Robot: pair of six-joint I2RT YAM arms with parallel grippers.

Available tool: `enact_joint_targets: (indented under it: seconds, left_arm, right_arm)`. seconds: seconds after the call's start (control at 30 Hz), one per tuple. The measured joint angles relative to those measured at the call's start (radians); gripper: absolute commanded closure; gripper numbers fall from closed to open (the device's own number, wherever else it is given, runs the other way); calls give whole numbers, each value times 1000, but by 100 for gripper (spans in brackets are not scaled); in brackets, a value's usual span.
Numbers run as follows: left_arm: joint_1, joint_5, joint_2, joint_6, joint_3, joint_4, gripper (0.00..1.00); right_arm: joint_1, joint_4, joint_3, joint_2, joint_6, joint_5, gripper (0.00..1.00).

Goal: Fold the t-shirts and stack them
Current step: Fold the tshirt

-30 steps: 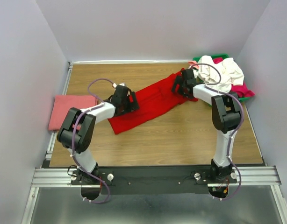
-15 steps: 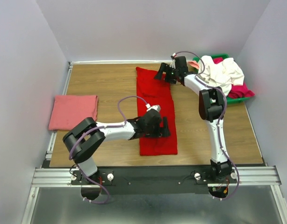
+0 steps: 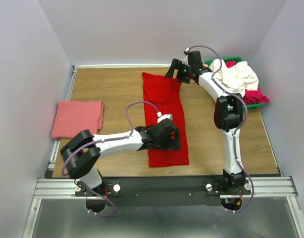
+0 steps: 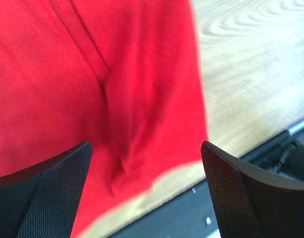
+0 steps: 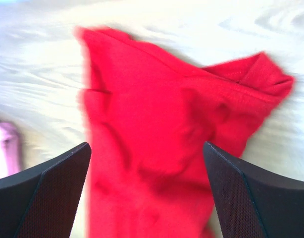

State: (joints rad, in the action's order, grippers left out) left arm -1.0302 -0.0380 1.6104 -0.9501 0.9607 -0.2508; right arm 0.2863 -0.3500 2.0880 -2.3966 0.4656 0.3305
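L gripper (image 4: 145, 148) open above red t-shirt (image 3: 163, 99) near hem, R gripper (image 5: 147, 146) open above far end; shirt long, creased.

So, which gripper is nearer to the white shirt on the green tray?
Right. The right gripper is over the far end of the red shirt, just left of the white shirt. The left gripper is over its near end, farther off.

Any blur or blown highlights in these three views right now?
Top external: sharp and evenly lit, the bright red cloth t-shirt crisp. Left wrist: shirt soft, wooden table glary and out of focus, left claw mesh sharp. Right wrist: shirt's left edge smeared, table washed out near white, right claw sharp.
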Motion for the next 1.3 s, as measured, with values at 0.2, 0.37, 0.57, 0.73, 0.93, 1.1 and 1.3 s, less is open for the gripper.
enact_joint_targets:
  seconds: [0.2,0.37,0.57,0.73,0.93,1.1,1.3]
  left_arm:
    - [-86,-84,-234,-45,-40,-70,1]
    - [-98,-113,-380,-122,-208,-93,2]
    - [-100,-137,-404,-215,-373,-175,2]
    - [-102,-140,-476,-255,-444,-146,11]
    - [-102,-142,-451,-264,-455,-89,26]
    - [-103,-140,-386,-262,-444,-19,50]
    - [-103,-133,-322,-264,-428,23,65]
  right_arm:
    - [0,7,-253,435,17,-117,0]
    - [0,39,-705,925,82,-298,0]
    - [-5,17,-1180,1232,194,-372,0]
    - [-5,5,-1416,1381,264,-319,0]
    - [-5,58,-1569,1470,300,-218,0]
    - [-5,79,-1689,1475,315,-135,3]
    - [-5,125,-1781,1556,345,-18,2]
